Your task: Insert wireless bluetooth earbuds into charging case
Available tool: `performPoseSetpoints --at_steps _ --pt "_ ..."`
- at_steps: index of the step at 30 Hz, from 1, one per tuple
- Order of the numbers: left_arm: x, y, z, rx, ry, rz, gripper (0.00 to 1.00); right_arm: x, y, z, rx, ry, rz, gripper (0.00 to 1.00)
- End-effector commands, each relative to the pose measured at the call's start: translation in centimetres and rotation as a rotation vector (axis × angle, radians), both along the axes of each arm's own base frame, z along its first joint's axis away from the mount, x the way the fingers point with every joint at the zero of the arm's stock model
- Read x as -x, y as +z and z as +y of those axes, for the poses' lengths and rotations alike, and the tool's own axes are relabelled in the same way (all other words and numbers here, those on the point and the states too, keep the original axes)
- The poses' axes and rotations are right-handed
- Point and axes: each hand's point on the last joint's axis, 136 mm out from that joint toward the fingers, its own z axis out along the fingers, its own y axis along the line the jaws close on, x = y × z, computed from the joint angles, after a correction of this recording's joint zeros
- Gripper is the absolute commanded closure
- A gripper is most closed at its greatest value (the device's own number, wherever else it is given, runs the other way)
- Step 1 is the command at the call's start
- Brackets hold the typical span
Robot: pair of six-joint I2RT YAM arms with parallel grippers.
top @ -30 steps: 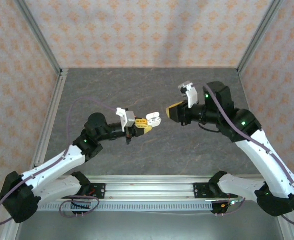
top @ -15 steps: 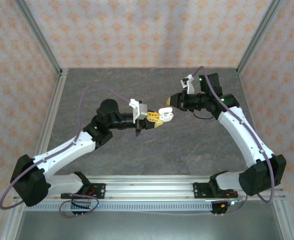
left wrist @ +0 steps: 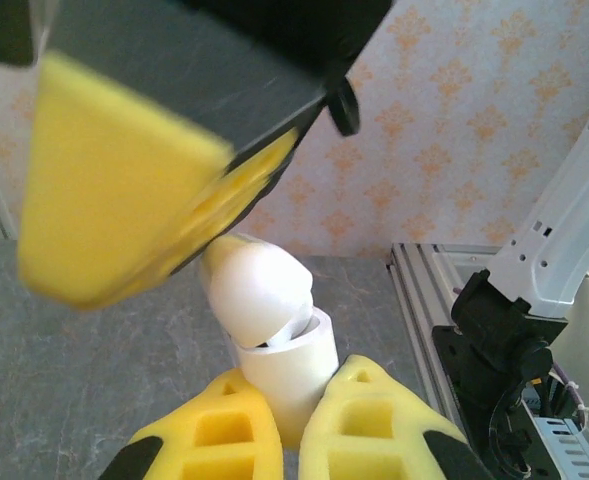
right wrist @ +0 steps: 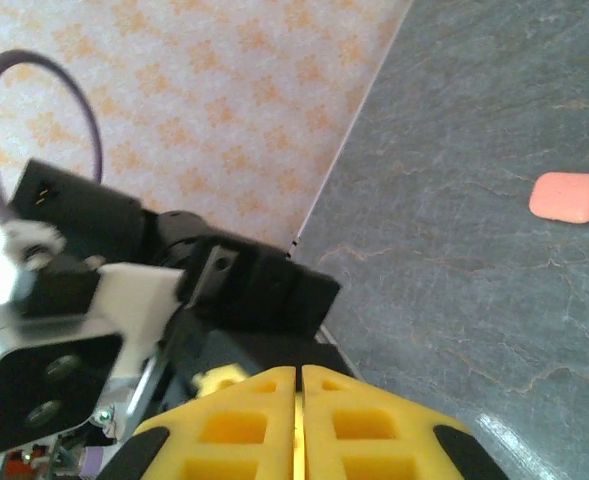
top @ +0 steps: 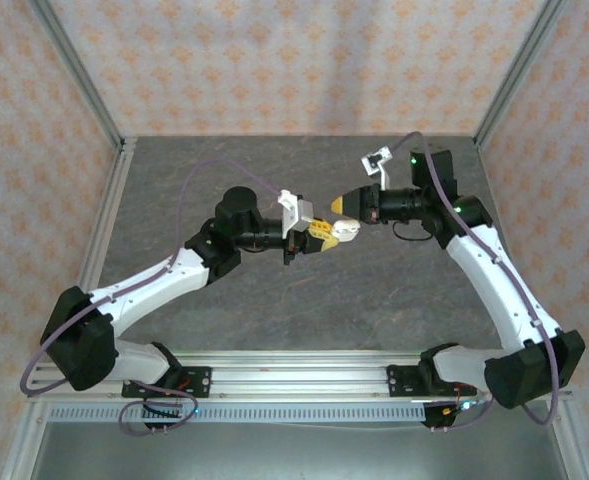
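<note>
Charging case (left wrist: 266, 292) — clamped in left gripper (left wrist: 296, 400) | right gripper (right wrist: 299, 385) — pinched closed, moved in against it

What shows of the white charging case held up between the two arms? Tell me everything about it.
The glossy white plastic charging case is a small rounded shell, hinged open: its domed lid tilts away from the tub-like base. It is held above the grey table, base clamped between the yellow fingers of the left gripper. The shut yellow fingers of the right gripper appear to touch the lid's top. Its inside is hidden.
</note>
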Motion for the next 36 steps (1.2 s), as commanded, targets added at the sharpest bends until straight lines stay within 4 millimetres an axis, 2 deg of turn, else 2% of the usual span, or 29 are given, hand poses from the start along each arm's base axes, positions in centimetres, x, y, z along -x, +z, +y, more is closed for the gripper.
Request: performPoseSetpoints --at_steps 1,11,12,13,18,19,21,25,30,36 --pt "-0.7 2.4 0.1 0.047 0.028 -0.049 1.0 2.2 0.5 0.0 -0.009 0.073 -0.023 0.88" --pt "-0.9 2.7 0.4 0.068 0.041 -0.031 1.0 2.2 -1.5 -0.4 0.05 0.053 -0.007 0.88" --pt "-0.9 2.5 0.4 0.066 0.042 -0.032 1.0 2.1 -1.5 -0.4 0.05 0.051 -0.009 0.88" --pt "-0.8 2.5 0.4 0.066 0.042 -0.033 1.0 2.7 -0.6 -0.7 0.041 0.048 -0.042 0.88" --pt "-0.3 2.0 0.9 0.057 0.043 -0.051 1.0 2.2 1.2 -2.3 0.096 -0.084 -0.19 0.74" --pt "-0.2 1.9 1.1 0.055 0.047 -0.05 1.0 2.2 1.5 -2.7 0.107 -0.112 -0.22 0.68" --pt "0.0 1.8 1.3 0.054 0.052 -0.045 1.0 2.2 1.7 -3.3 0.12 -0.153 -0.261 0.65" --pt "0.6 1.6 1.8 0.059 0.057 -0.042 1.0 2.8 0.6 -3.7 0.128 -0.177 -0.289 0.65" --pt "1.1 1.4 2.4 0.074 0.067 -0.05 1.0 4.0 -1.8 -3.4 0.2 -0.168 -0.323 0.57" --pt "1.7 0.8 2.5 0.065 0.048 -0.043 1.0 3.2 -2.4 -2.5 0.239 -0.144 -0.315 0.55"
